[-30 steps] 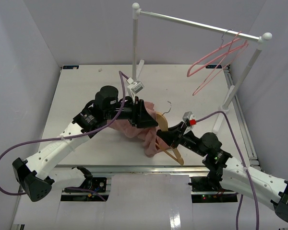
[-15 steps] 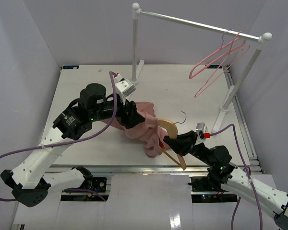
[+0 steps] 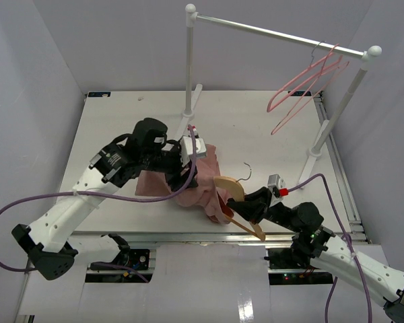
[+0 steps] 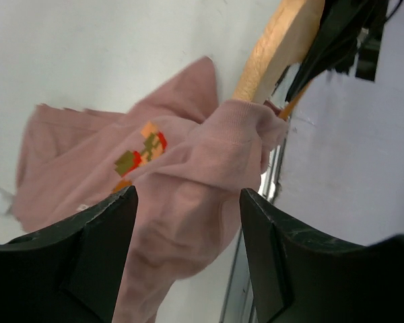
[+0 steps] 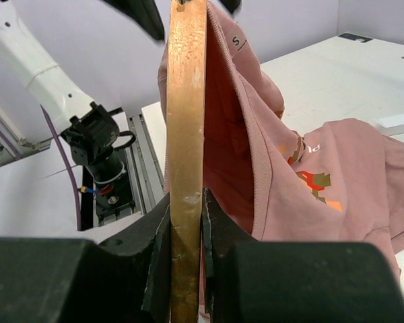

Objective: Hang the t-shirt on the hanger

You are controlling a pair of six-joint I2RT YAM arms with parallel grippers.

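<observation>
The dusty-pink t-shirt (image 3: pixel 188 187) lies bunched on the table, and its right part is draped over one end of the tan wooden hanger (image 3: pixel 227 186). The hanger's dark hook (image 3: pixel 246 168) points away from the arms. My right gripper (image 3: pixel 246 205) is shut on the hanger's wooden arm (image 5: pixel 186 101), with the t-shirt (image 5: pixel 310 161) hanging beside it, print showing. My left gripper (image 3: pixel 188 158) hovers over the shirt. In the left wrist view the left gripper (image 4: pixel 187 202) is wide open, with the t-shirt (image 4: pixel 168 168) and the hanger's end (image 4: pixel 273 40) beyond its jaws.
A white clothes rack (image 3: pixel 269 30) stands at the back, its posts at centre (image 3: pixel 188 101) and right (image 3: pixel 320 145). Thin pink wire hangers (image 3: pixel 303 91) hang from its right end. The table's front rail (image 3: pixel 188 235) runs just below the shirt.
My left gripper has moved slightly left over the shirt, and the shirt's left part now lies spread on the table. My right gripper has shifted the hanger slightly toward the front.
</observation>
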